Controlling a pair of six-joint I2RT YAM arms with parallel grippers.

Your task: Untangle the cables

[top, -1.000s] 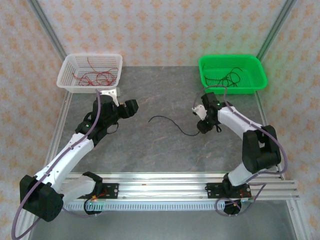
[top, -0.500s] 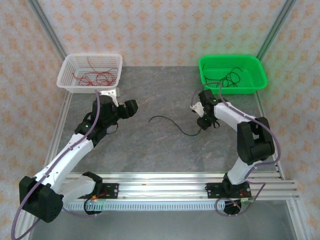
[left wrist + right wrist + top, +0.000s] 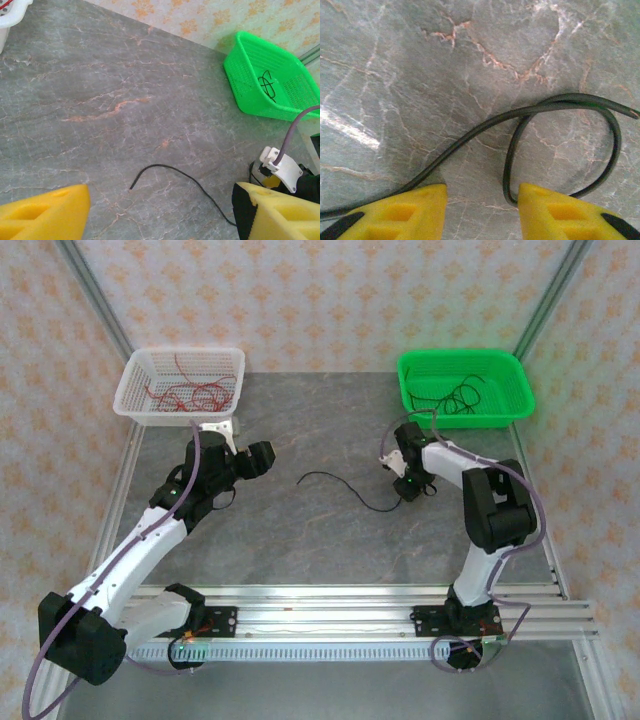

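A single black cable (image 3: 322, 475) lies loose on the grey table, curving from the middle toward the right. My right gripper (image 3: 405, 486) hovers low over its right end, open. In the right wrist view the cable (image 3: 485, 125) curls into a loop, and the loop's lower bend rests against the inner edge of the right fingertip (image 3: 555, 205); the gripper (image 3: 482, 205) has not shut on it. My left gripper (image 3: 262, 456) is open to the left of the cable (image 3: 170, 170), with nothing between its fingers (image 3: 45, 215). Red cables (image 3: 185, 395) lie in the white basket, black cables (image 3: 455, 395) in the green one.
The white basket (image 3: 135, 405) stands at the back left, close behind my left arm. The green basket (image 3: 415, 405) stands at the back right, also seen as the green basket (image 3: 240, 75) from the left wrist. A metal rail (image 3: 330, 605) runs along the near edge.
My right arm has folded in, its elbow swinging back and left, while its gripper stayed at the cable's right end. The left arm and the cable have hardly moved.
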